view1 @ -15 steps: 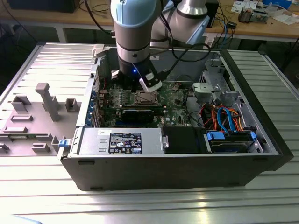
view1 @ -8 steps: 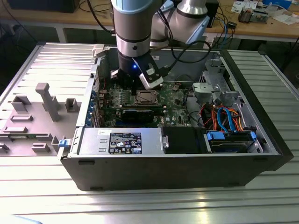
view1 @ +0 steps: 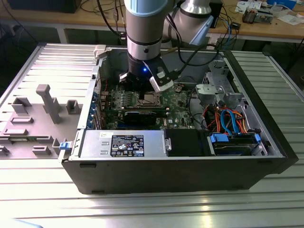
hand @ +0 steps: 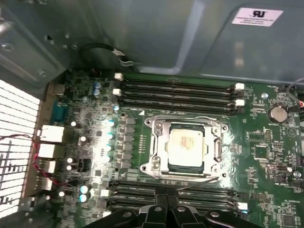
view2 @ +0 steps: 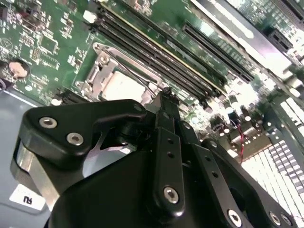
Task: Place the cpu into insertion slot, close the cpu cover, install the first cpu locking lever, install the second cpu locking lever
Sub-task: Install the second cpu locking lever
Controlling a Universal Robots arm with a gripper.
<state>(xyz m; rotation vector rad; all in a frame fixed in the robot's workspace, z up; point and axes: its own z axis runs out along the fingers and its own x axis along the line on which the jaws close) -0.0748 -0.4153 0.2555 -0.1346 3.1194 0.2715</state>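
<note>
The insertion slot (hand: 214,153) sits in the green motherboard between two banks of memory slots. The cpu (hand: 185,145) (view2: 124,89), a pale metal square, lies flat in it. The shiny cpu cover (hand: 158,142) (view2: 101,71) lies down around the chip, which shows through its window. A thin wire locking lever (hand: 199,182) (view2: 142,79) runs slantwise along the socket's side nearest my gripper. My gripper (hand: 167,198) (view2: 164,96) hovers at that side with its black fingers shut together, the tip at the lever's end. In the exterior view the arm (view1: 144,52) stands over the socket (view1: 148,99).
Memory slots (hand: 175,90) (hand: 171,192) flank the socket. A black graphics card (view1: 142,115) lies in front of it, then the power supply (view1: 123,144). A drive cage with blue and orange cables (view1: 228,118) fills the exterior view's right. A grey fixture (view1: 47,102) stands outside the case.
</note>
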